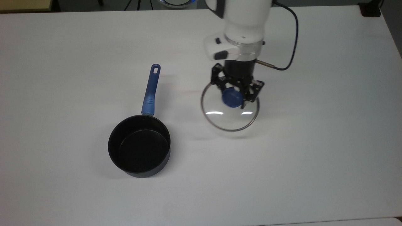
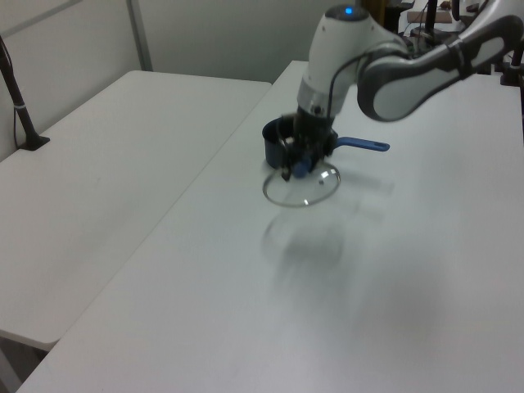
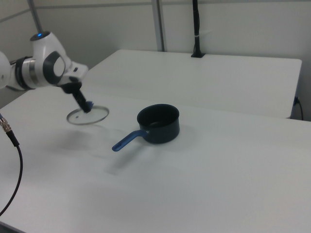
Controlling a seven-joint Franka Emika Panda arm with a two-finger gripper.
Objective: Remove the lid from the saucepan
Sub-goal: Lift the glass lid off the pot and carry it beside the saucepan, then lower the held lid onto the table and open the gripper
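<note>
No readable text, label, brand or number on any item.

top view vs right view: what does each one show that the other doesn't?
Top view alone: the slotted hole at the handle's end, and a black cable looping off the wrist. Right view alone: a black pole standing on the far white table. Both: the open black-lined blue-handled saucepan, and the gripper shut on the blue knob of the clear glass lid.
</note>
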